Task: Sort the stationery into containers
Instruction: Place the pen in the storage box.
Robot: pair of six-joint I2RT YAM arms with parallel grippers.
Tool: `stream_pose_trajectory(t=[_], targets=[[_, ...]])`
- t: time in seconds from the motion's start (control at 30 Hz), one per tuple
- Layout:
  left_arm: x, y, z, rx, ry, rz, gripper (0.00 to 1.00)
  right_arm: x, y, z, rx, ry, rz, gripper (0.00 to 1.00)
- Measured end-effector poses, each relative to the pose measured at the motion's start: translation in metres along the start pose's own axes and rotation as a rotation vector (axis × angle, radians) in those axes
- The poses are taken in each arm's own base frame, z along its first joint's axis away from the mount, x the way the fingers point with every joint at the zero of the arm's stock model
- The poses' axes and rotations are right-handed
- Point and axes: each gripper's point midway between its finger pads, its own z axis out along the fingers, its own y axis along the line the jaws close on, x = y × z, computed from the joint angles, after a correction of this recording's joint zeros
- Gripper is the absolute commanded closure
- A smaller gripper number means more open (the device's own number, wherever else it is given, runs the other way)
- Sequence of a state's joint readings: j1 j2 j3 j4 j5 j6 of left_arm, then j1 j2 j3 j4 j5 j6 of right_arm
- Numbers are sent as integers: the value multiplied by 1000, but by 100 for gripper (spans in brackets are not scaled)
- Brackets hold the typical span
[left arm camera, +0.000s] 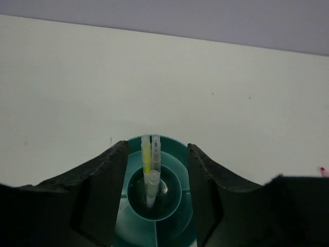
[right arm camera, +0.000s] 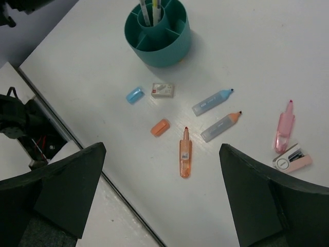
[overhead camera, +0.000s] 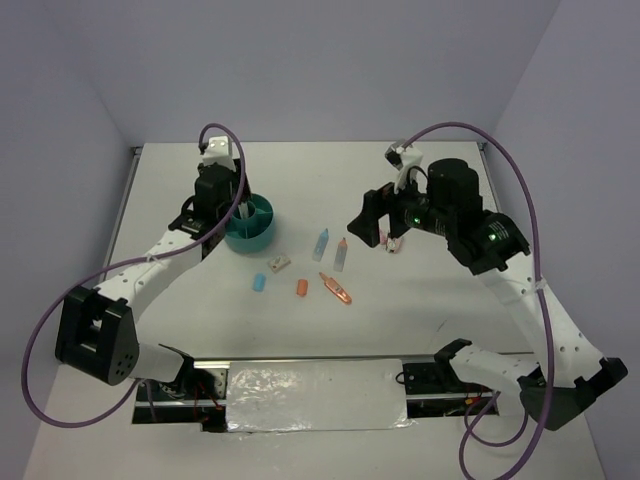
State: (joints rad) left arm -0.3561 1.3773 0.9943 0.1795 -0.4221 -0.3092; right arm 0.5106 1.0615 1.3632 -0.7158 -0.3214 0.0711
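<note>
The round teal organizer [overhead camera: 252,238] stands at the left of the table with thin pens [left arm camera: 146,159] upright in its centre cup. My left gripper [left arm camera: 157,145] hangs right over it, open, its fingers either side of the pens without touching them. Loose on the table lie a blue eraser [right arm camera: 134,94], a whitish-tan piece [right arm camera: 162,90], an orange eraser [right arm camera: 160,127], an orange marker [right arm camera: 185,153], a blue marker [right arm camera: 212,102], an orange-tipped marker [right arm camera: 221,127] and a pink marker [right arm camera: 284,128]. My right gripper [right arm camera: 162,149] is open and empty, high above the orange marker.
A small pink-and-white item [right arm camera: 292,159] lies beside the pink marker. The table's near edge, with a dark gap and cables [right arm camera: 36,139], runs below the loose items. Walls close in the table at the back and both sides.
</note>
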Motion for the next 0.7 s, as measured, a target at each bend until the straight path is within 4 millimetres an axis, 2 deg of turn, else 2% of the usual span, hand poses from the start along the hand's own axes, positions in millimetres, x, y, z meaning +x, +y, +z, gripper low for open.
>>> stream_pose_trajectory(t=[0.1,0.13,0.17,0.3,0.43,0.57,0.6,0.63,0.7], targets=[[6,0,-3,5,20,-20,30,16,-10,17,32,53,57,0],[8,0,-6,10,26,-24,25,24,-16,25,53,78,85,0],[9,0,-9,15,33,-24,1,35,-22,34,79,110,117,0],[-5,1,-30,38,24,-56,1,75,-45,65,207,235,236,0],[-36,4,-55,37,4,-91,1,112,-57,96,347,341,319,4],[-75,6,-82,34,-14,-154,1,154,-71,126,475,453,359,23],[-82,7,-91,34,-12,-172,1,165,-74,133,499,482,368,32],[-85,8,-98,34,-8,-184,1,178,-78,141,525,513,376,37],[-85,11,-115,40,17,-215,1,195,-86,152,569,556,386,38]])
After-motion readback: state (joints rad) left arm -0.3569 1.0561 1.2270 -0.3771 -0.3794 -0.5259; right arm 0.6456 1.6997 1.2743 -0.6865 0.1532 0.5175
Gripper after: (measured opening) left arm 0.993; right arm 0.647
